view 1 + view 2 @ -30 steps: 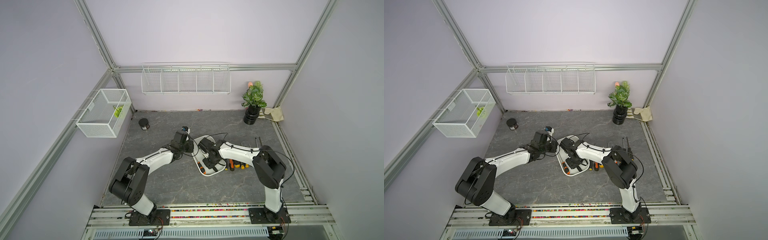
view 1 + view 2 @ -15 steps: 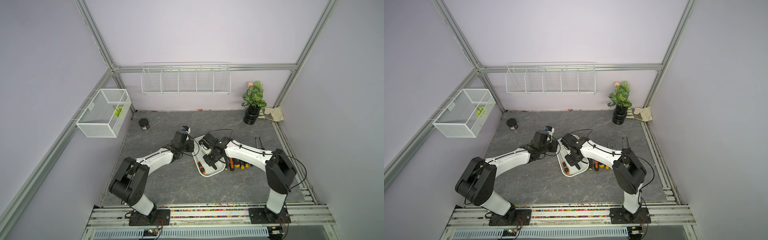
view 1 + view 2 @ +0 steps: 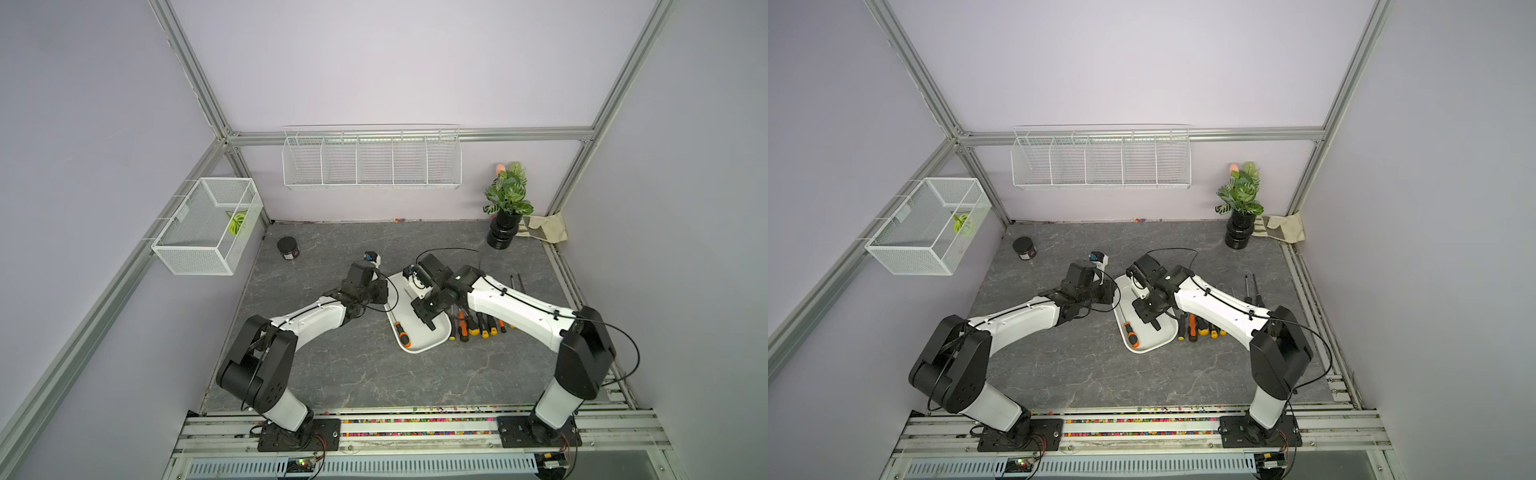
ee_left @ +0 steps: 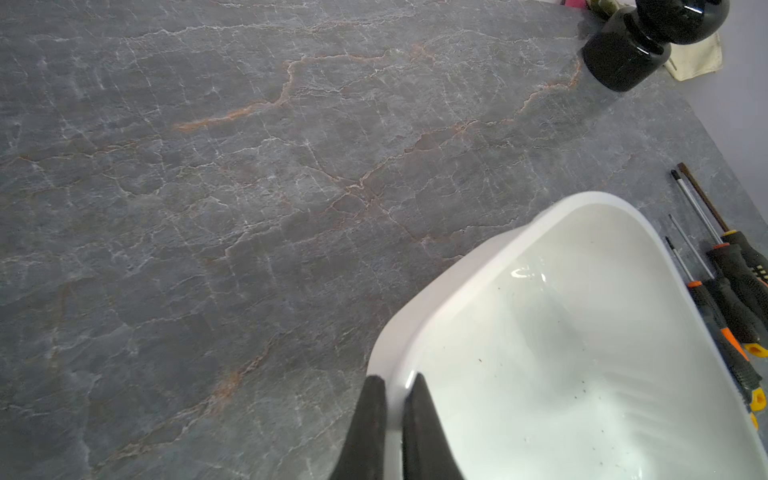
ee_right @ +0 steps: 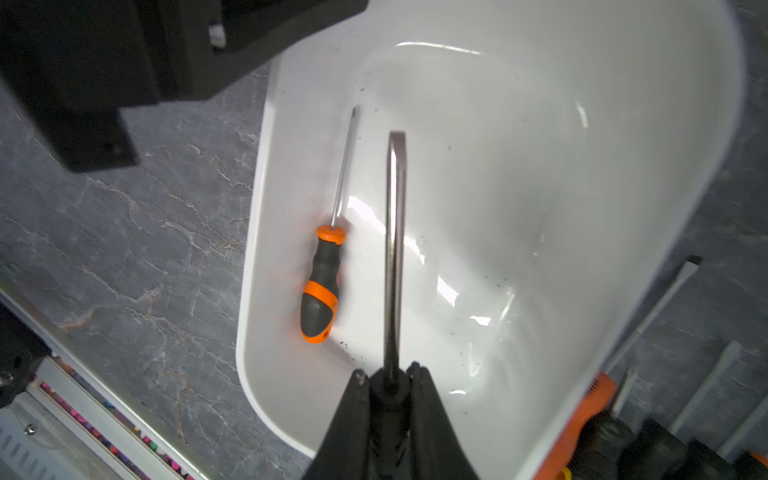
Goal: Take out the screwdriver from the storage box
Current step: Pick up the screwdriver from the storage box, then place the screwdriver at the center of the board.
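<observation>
Left pincer (image 4: 397, 380): narrow, clamped over the rim of the storage box (image 4: 465, 282), one finger outside the wall and one inside.

Right pincer (image 5: 388, 372): closed on the flat-blade screwdriver (image 5: 394, 249). I grip it at the handle end, which is hidden between my fingers. The bare shaft points away from me over the inside of the box. I cannot tell whether the tip touches the floor of the box.

The orange-handled screwdriver (image 5: 322, 286) lies flat inside the box, close along one long wall, with its tip toward my left arm.

The box sits on the grey desk (image 3: 332, 365) between my two arms. A row of screwdrivers (image 3: 478, 326) lies on the desk just beside the box, on my right arm's side, partly under that arm.
</observation>
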You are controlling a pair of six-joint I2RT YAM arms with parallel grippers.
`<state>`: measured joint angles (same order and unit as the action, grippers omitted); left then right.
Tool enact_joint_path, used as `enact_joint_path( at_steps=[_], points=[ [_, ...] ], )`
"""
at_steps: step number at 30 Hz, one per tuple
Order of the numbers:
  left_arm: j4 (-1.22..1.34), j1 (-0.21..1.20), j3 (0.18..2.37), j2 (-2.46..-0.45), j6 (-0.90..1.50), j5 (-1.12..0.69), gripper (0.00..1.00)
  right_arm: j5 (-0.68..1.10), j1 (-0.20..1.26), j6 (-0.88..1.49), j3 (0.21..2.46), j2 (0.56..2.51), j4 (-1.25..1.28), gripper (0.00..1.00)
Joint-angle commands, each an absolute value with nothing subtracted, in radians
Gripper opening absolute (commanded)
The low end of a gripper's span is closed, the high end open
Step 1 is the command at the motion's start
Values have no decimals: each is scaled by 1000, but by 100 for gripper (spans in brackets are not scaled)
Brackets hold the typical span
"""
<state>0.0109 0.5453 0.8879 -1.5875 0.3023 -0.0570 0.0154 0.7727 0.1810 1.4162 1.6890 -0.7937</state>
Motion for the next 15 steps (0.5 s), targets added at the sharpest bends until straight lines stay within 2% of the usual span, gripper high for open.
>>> enact_joint_path(
  at_steps=[1, 4, 9, 15],
  points=[
    [40, 547, 879, -1567, 288, -50, 0, -3, 717, 148, 1416, 1594, -851, 0],
    [42, 547, 879, -1569, 288, -52, 0, -64, 669, 134, 1387, 1525, -869, 0],
    [43, 548, 873, -1565, 284, -47, 0, -53, 530, 85, 1328, 1453, -884, 0],
    [50, 547, 854, -1542, 279, -41, 0, -114, 296, 16, 1302, 1467, -919, 0]
  ],
)
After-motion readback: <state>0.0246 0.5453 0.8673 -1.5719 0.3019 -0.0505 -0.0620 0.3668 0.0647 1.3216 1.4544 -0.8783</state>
